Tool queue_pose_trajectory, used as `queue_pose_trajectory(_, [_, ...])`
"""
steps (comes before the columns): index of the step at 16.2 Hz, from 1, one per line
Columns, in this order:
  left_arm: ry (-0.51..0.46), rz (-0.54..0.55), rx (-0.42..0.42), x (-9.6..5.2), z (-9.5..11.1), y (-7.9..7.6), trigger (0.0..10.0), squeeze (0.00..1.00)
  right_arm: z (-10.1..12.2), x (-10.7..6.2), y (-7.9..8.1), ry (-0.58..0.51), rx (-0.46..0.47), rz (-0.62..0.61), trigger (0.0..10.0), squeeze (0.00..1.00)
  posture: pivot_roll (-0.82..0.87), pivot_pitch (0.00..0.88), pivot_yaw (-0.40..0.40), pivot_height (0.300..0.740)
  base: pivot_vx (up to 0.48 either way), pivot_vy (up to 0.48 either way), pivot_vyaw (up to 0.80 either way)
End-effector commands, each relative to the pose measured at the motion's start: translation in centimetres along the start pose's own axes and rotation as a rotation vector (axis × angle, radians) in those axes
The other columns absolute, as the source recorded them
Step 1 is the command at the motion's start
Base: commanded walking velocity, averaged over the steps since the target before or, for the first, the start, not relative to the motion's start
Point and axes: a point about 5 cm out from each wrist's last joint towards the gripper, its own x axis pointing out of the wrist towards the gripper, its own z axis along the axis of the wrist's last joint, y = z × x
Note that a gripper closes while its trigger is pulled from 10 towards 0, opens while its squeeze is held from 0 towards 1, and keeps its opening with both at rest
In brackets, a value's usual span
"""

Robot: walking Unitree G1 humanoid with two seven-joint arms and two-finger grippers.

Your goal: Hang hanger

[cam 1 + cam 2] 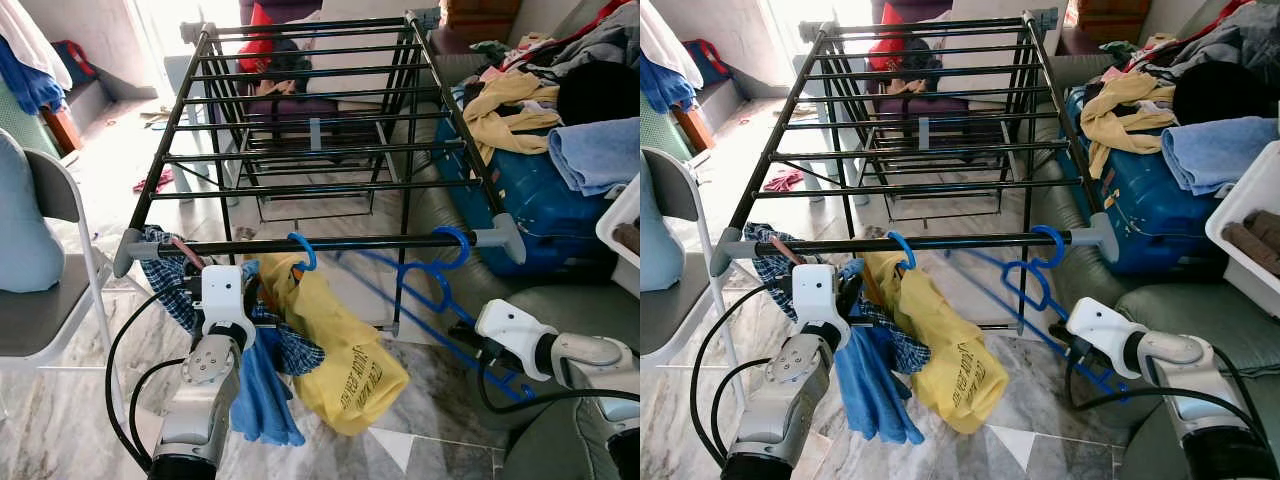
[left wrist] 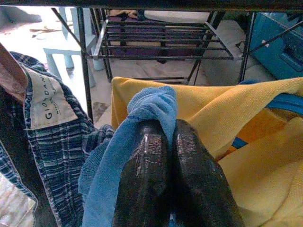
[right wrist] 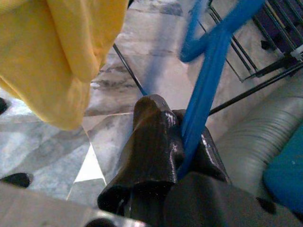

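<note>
Closest to me, my right gripper (image 3: 182, 142) is pinched shut on the lower arm of the blue hanger (image 1: 425, 285), whose hook is already looped over the front rail of the black drying rack (image 1: 330, 243). Its bare frame slants down from the rail toward me. I judge it light and stiff but slick plastic, so it could twist or slide between my fingers; a hold near the shoulder bend should steady it better than the thin bar. My left gripper (image 2: 170, 137) is clamped on a soft blue cloth (image 1: 262, 400) hanging by the checked shirt (image 1: 165, 270) and the yellow garment (image 1: 335, 350), which hangs from its own blue hook on the same rail. Whether the bare hanger's hook sits fully over the rail is hard to tell.
</note>
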Motion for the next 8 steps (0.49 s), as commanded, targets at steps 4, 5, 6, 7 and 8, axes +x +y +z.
queue_pose_trajectory(4, [0.008, 0.005, 0.021, 0.3, 0.1, 0.1, 10.0, 0.00, 0.4, 0.3, 0.0, -0.015, -0.016, -0.028, 0.0, 0.00, -0.16, 0.000, 0.051, 0.740, 0.000, 0.000, 0.00])
queue_pose_trajectory(5, [0.008, 0.005, 0.021, 0.3, 0.1, 0.1, 10.0, 0.00, 0.6, 0.3, -0.2, -0.031, -0.011, -0.063, 0.0, 0.00, -0.17, 0.000, 0.051, 0.740, 0.000, 0.000, 0.00])
queue_pose_trajectory(6, [0.009, 0.004, 0.021, 0.3, 0.1, 0.1, 10.0, 0.00, 0.9, 0.5, -0.5, -0.049, 0.004, -0.117, 0.0, 0.00, -0.17, 0.000, 0.051, 0.740, 0.000, 0.000, 0.00])
queue_pose_trajectory(7, [0.009, 0.004, 0.021, 0.3, 0.1, 0.1, 10.0, 0.00, 1.3, 0.6, -0.7, -0.065, 0.016, -0.164, 0.0, 0.00, -0.17, 0.000, 0.049, 0.740, 0.000, 0.000, 0.00])
queue_pose_trajectory(8, [0.009, 0.005, 0.020, 0.2, 0.0, 0.1, 10.0, 0.00, 1.8, 0.8, -0.7, -0.093, 0.020, -0.216, 0.0, 0.00, -0.17, 0.000, 0.049, 0.740, 0.000, 0.000, 0.00])
